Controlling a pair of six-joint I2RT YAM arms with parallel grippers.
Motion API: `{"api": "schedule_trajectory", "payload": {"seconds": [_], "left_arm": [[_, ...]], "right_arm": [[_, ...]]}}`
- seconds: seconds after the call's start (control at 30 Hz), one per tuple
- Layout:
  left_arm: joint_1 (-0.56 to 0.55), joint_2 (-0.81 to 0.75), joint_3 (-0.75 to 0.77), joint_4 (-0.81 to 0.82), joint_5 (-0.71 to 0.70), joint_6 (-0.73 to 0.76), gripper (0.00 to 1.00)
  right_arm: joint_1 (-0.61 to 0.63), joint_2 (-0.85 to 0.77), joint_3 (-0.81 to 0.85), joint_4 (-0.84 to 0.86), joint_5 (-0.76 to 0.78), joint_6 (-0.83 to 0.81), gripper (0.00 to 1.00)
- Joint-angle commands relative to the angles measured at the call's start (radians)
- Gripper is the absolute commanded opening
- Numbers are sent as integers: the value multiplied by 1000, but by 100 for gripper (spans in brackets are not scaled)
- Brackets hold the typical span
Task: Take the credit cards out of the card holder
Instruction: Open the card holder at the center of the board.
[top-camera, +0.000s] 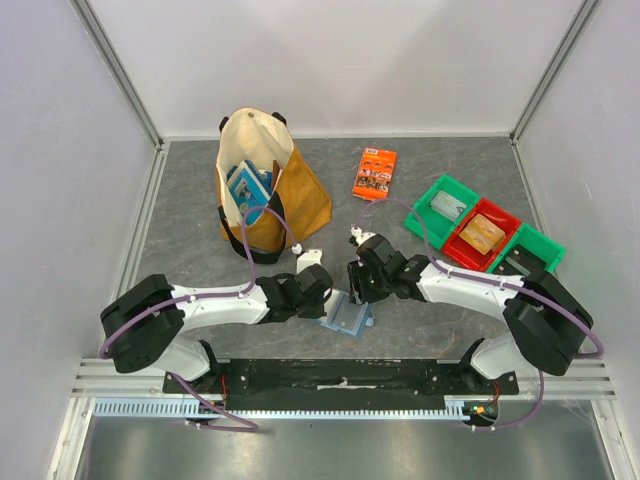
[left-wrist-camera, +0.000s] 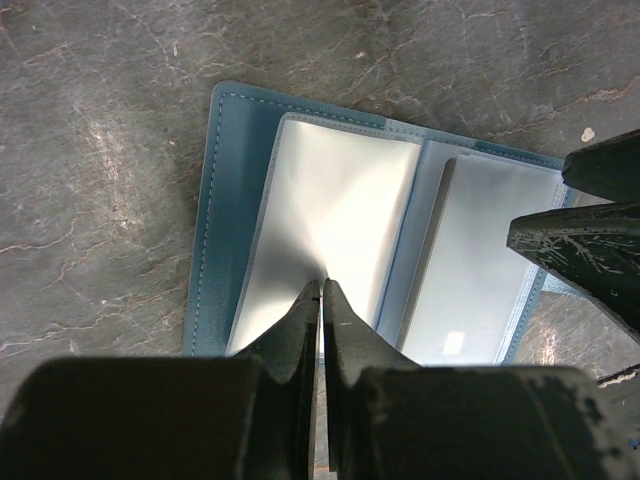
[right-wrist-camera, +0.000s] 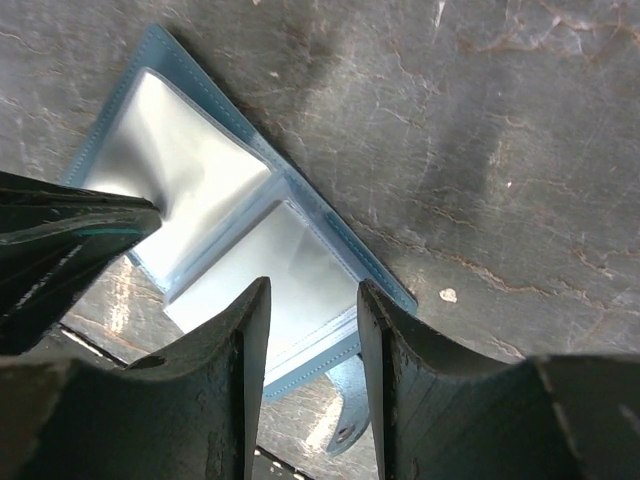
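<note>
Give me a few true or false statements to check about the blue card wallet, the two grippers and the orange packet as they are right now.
1. The light-blue bifold card holder lies open on the grey table. True.
2. The right gripper is clamped shut. False: its jaws stand apart over the holder's near page.
3. The left gripper is shut, pinching a clear plastic pocket of the holder. True.
4. The orange printed packet lies inside the red plastic bin. False: it lies flat on the table, to the left of the bins.
</note>
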Motion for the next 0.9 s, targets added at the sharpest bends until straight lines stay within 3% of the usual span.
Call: {"api": "schedule_trajectory", "payload": {"seconds": [0.0, 0.4, 0.87], "left_arm": [[5, -1, 2, 10, 5, -27, 8], [7, -2, 0, 14, 8, -27, 7], [5, -7, -4, 17, 11, -26, 7]], "right_arm": [[16, 19, 17, -37, 61, 14, 47], [36, 19, 32, -52, 69, 8, 41], [46, 8, 80, -72, 115, -7, 43]]}}
